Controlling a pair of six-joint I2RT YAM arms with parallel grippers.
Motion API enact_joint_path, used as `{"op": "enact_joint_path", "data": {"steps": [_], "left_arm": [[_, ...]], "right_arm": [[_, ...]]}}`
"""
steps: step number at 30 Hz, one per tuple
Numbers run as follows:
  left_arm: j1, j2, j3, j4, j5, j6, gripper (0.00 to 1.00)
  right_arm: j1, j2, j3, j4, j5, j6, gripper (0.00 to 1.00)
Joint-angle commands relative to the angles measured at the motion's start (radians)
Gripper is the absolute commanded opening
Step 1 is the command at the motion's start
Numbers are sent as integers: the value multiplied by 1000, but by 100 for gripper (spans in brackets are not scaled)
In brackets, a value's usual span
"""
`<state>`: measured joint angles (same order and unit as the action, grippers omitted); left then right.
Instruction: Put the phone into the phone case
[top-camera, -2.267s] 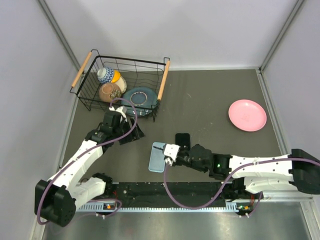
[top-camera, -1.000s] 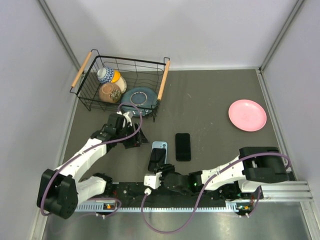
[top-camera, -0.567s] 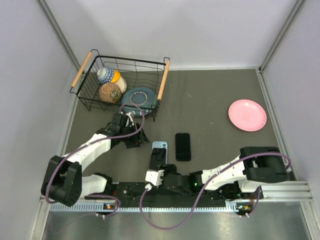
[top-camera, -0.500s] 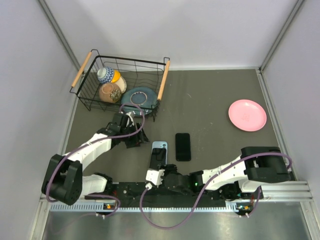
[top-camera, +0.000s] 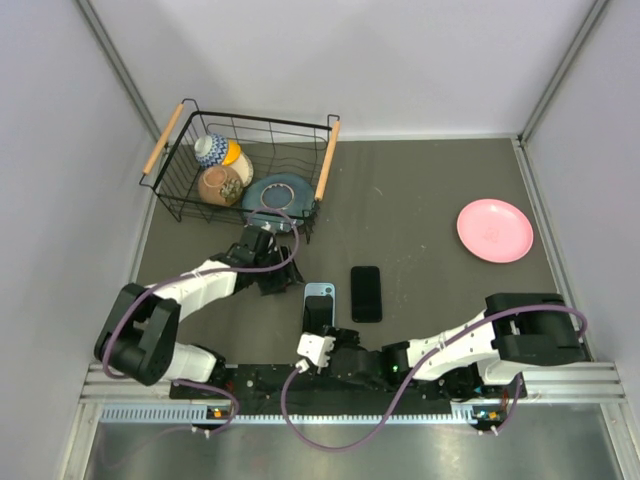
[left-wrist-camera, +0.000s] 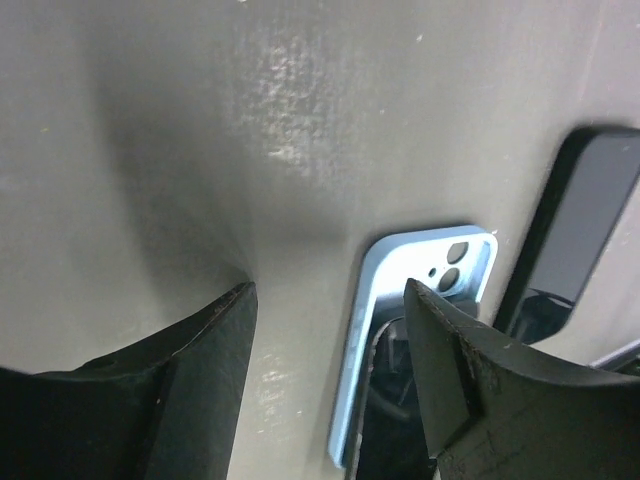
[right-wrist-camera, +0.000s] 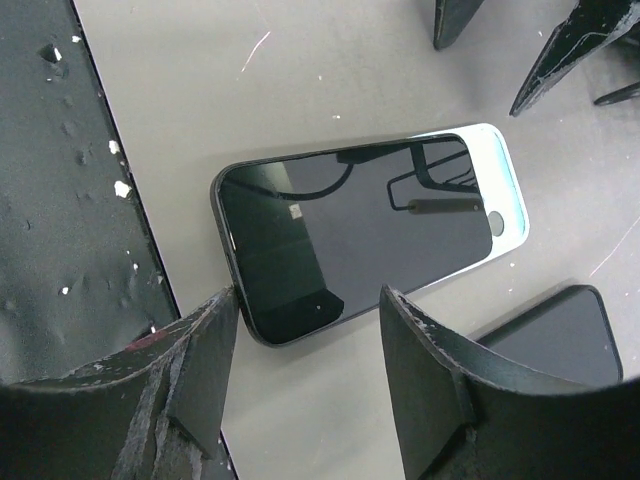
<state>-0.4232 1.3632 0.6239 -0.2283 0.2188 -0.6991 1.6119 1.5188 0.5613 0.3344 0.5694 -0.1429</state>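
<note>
A black phone (top-camera: 318, 314) (right-wrist-camera: 350, 235) lies face up on the light blue phone case (top-camera: 320, 291) (right-wrist-camera: 508, 215), shifted toward the near edge so that the case's camera end shows beyond it. My right gripper (top-camera: 315, 346) (right-wrist-camera: 308, 300) stands open at the phone's near end, nothing between its fingers. My left gripper (top-camera: 283, 281) (left-wrist-camera: 330, 290) hangs open just left of the case (left-wrist-camera: 425, 265), low over the table. A second black phone (top-camera: 366, 293) (right-wrist-camera: 550, 340) (left-wrist-camera: 585, 220) lies right of the case.
A wire basket (top-camera: 258, 122) with bowls and a blue plate stands at the back left, close behind my left arm. A pink plate (top-camera: 494, 231) sits at the right. The black rail at the table's near edge (right-wrist-camera: 60, 200) runs just in front of my right gripper.
My right gripper has opened wider and edged toward the phone's near end. The left gripper has slid right, closer to the case. The phone has turned slightly straighter on the case over the last second.
</note>
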Motion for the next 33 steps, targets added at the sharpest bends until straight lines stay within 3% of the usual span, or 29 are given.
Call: {"op": "enact_joint_path", "data": {"steps": [1,8,19,33], "left_arm": [[-12,59,33,119,-7,-36,66],[-25,164,43,170,14,-57,66],[-46,232,79,83,-61,-11,58],[-132,206,91,4,-243,-8,48]], "right_arm": [[3,-8,-3,35,29,51,58],[5,1,3,49,52,45,61],[-1,4,-8,69,60,35,62],[-7,-11,-9,52,46,42,62]]}}
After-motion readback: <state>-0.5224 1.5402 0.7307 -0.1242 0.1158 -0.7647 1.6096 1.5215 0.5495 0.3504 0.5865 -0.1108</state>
